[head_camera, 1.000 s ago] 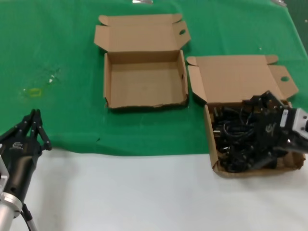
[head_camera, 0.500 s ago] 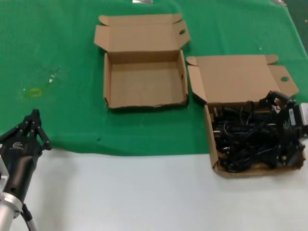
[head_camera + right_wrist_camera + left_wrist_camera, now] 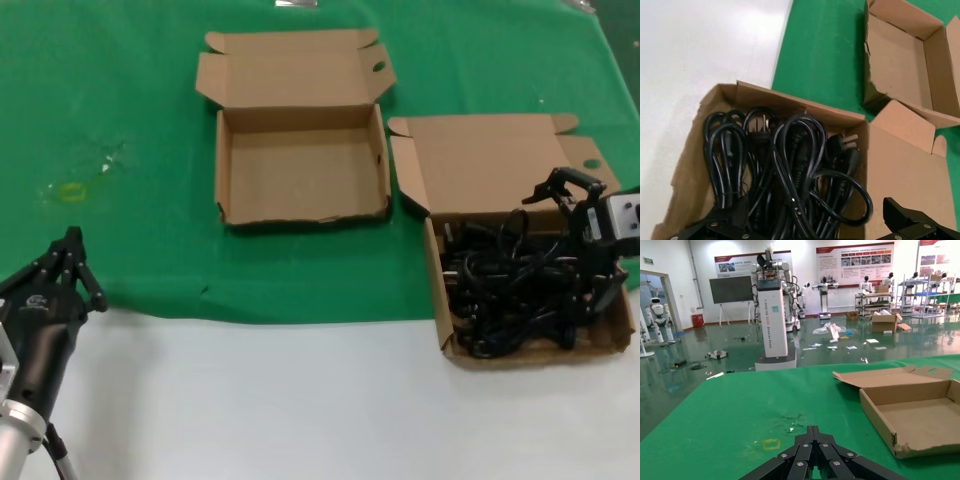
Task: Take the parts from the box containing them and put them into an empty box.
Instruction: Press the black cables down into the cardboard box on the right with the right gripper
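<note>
Several black power cords [image 3: 505,295] lie tangled in the right cardboard box [image 3: 437,290], lid folded back. The empty box [image 3: 300,170] stands open to its left on the green mat. My right gripper [image 3: 578,255] is open, jaws spread wide, over the far right side of the cord box, holding nothing. In the right wrist view the looped cords [image 3: 790,165] with moulded plugs fill the box [image 3: 690,170] just beyond my open gripper [image 3: 812,207]. My left gripper [image 3: 68,262] is shut and parked at the lower left, also seen in its wrist view [image 3: 813,432].
Green mat [image 3: 130,100] covers the far table; bare white tabletop [image 3: 280,400] lies nearer. The empty box shows in the left wrist view [image 3: 920,415] and the right wrist view [image 3: 900,55]. A small yellow mark [image 3: 70,190] is on the mat.
My right gripper has drawn back toward the right edge of the cord box and come down, its jaws still spread wide. The cords stay in the box. The left arm has not moved.
</note>
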